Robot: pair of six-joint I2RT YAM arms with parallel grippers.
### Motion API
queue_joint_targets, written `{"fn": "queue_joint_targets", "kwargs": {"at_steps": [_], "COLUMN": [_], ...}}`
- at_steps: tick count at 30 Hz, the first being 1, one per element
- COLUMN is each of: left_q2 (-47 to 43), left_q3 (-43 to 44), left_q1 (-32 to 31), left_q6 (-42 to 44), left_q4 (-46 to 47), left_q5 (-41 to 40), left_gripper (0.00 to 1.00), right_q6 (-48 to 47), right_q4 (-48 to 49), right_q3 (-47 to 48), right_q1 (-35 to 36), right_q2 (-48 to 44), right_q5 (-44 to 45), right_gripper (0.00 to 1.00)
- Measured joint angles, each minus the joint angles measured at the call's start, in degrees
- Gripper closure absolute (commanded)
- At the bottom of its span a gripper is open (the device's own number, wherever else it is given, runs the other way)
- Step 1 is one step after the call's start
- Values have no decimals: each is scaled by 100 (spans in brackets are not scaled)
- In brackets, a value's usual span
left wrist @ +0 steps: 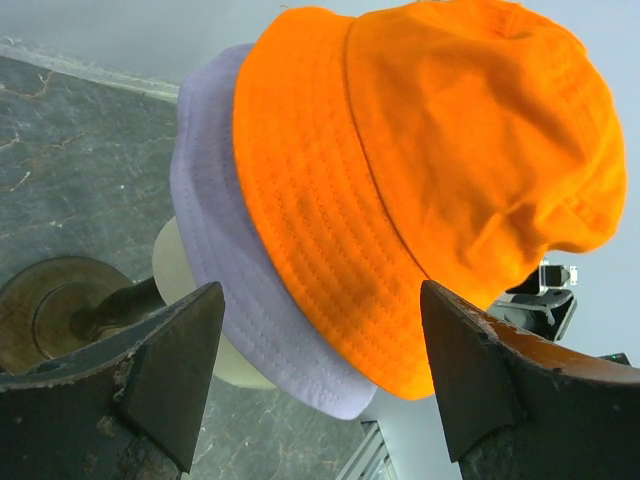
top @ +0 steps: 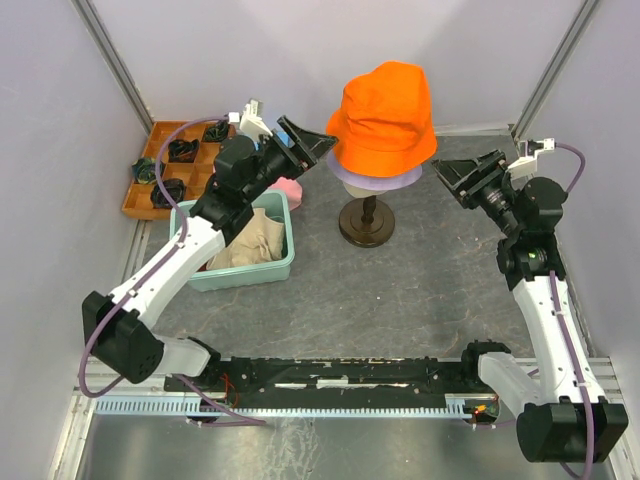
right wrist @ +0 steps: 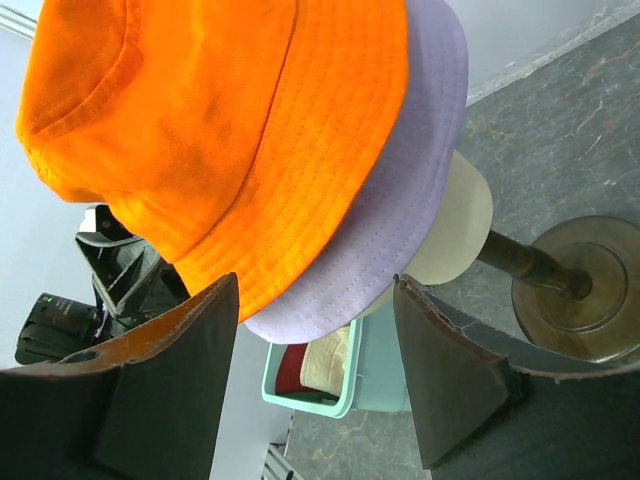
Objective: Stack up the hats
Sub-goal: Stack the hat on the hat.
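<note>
Orange hat (top: 385, 115) is shown seated over the lavender hat (top: 375, 180) on the mannequin head (left wrist: 172, 258), which is carried on a dark stand (top: 366, 222) on the table (top: 420, 290). The left pincer (top: 305, 145) and right pincer (top: 462, 178) are held wide and empty, 1 just beside each flank of the 2 stacked hats. A cream-beige hat (top: 250, 240) is seen in the teal bin (top: 240, 275), with a pink hat (top: 288, 190) at its far edge.

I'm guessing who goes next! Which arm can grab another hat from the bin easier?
Probably left: the left gripper is open near the bin; the right gripper is past the stand.
</note>
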Motion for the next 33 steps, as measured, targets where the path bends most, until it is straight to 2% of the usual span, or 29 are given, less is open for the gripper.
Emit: {"fn": "queue_joint_targets", "kwargs": {"at_steps": [7,24,33], "left_q2": [369,629,765], "left_q3": [0,0,-271], "left_q1": [-4,-4,-7], "left_q6": [-284,-494,-719], "left_q4": [264,909,1648], "left_q5": [20,28,-42], "left_gripper": [15,15,18], "right_q6": [20,39,98], "right_q4": [0,0,22], "right_q3": [0,0,0], "right_q1": [-33,-39,-44], "right_q2": [15,15,17], "right_q5": [46,81,96], "right_gripper": [30,31,32]}}
